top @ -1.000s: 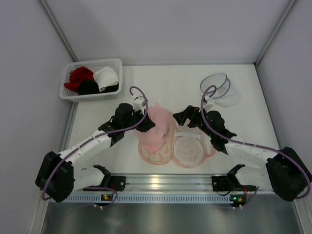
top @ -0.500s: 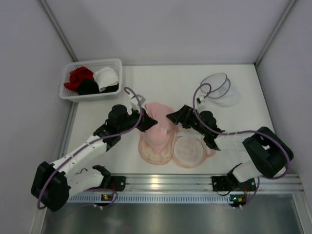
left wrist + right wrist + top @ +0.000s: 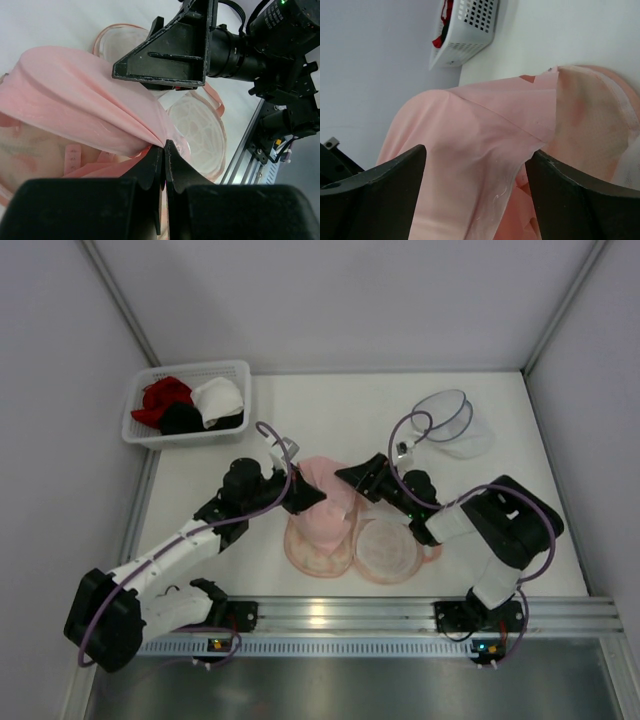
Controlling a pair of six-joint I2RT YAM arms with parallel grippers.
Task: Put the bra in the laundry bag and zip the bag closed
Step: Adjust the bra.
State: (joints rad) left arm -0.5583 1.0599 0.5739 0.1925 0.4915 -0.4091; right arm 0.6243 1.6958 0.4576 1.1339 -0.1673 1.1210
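The pale pink bra (image 3: 326, 498) is bunched over the open peach laundry bag (image 3: 388, 550), whose two round halves lie flat side by side. My left gripper (image 3: 306, 496) is shut on the bra's edge and holds it up; the left wrist view shows the fabric (image 3: 75, 100) pinched at the fingertips (image 3: 164, 146) above a bag half (image 3: 197, 135). My right gripper (image 3: 350, 480) is open at the bra's right side. In the right wrist view the bra (image 3: 470, 125) fills the gap between the spread fingers (image 3: 475, 155), with the bag (image 3: 592, 130) behind.
A white basket (image 3: 235, 370) with red, black and white garments stands at the back left and also shows in the right wrist view (image 3: 470, 30). A clear mesh bag (image 3: 452, 422) lies at the back right. A metal rail (image 3: 340, 615) runs along the near edge.
My right gripper has moved left up to the bra, the arm folding in. My left gripper has shifted slightly with the bra still held.
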